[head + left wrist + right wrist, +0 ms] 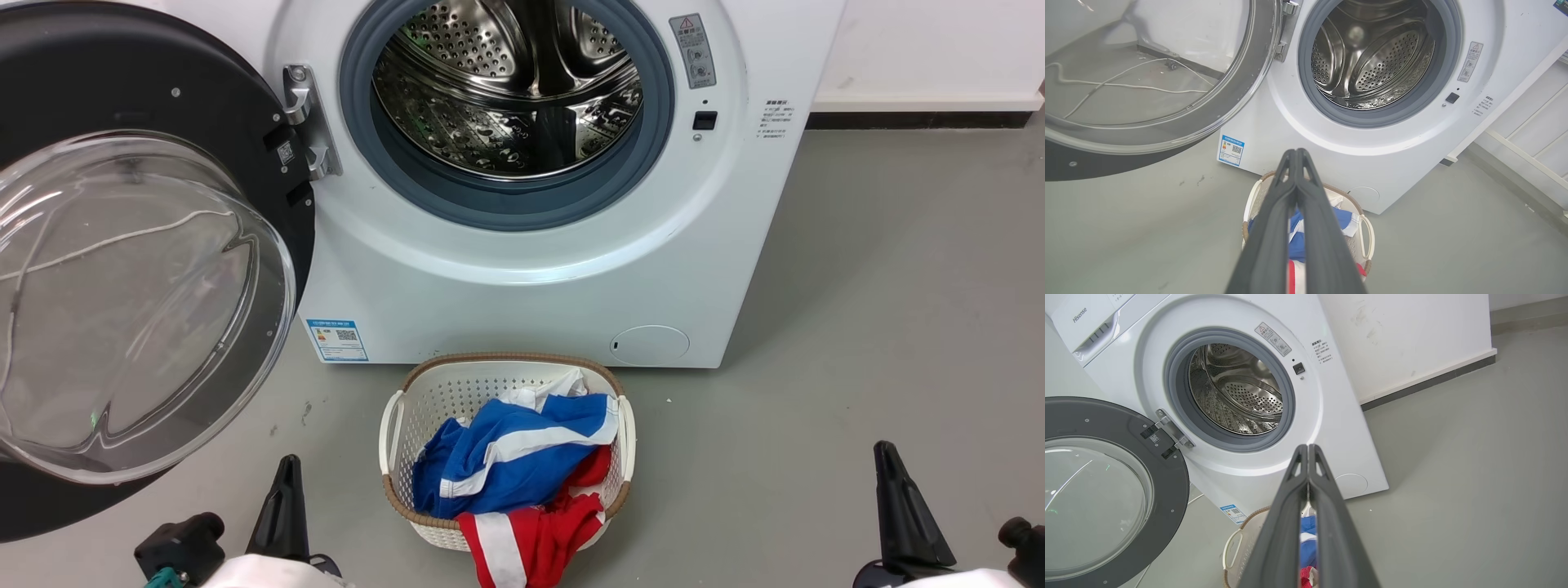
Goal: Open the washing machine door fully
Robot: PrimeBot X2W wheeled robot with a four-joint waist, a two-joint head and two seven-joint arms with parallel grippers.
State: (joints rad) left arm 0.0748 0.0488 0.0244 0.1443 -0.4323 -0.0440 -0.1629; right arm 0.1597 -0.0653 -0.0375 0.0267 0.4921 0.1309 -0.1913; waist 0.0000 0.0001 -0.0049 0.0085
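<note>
1. Door first: the washing machine door (139, 294) stands swung out on its hinge, ahead and to the left of my left end effector (1295, 155). Its inner face and glass bowl are turned toward me. Its lower rim sits near that end effector without touching it.
2. My left end effector has its fingers pressed together on nothing and points at the machine's front, above the basket.
3. The washing machine (522, 278) lies straight ahead, between my two end effectors, with the drum mouth uncovered. The hinge is on the mouth's left side, so I judge any remaining swing goes leftward, away from the opening.
4. The laundry basket (441, 400) sits on the floor between the end effectors, holding blue, white and red cloth.
5. My right end effector (1307, 448) is also pressed together and empty. It is well apart from the door, with the basket between them. I judge the left arm the one to push the inner face if any travel remains.
</note>
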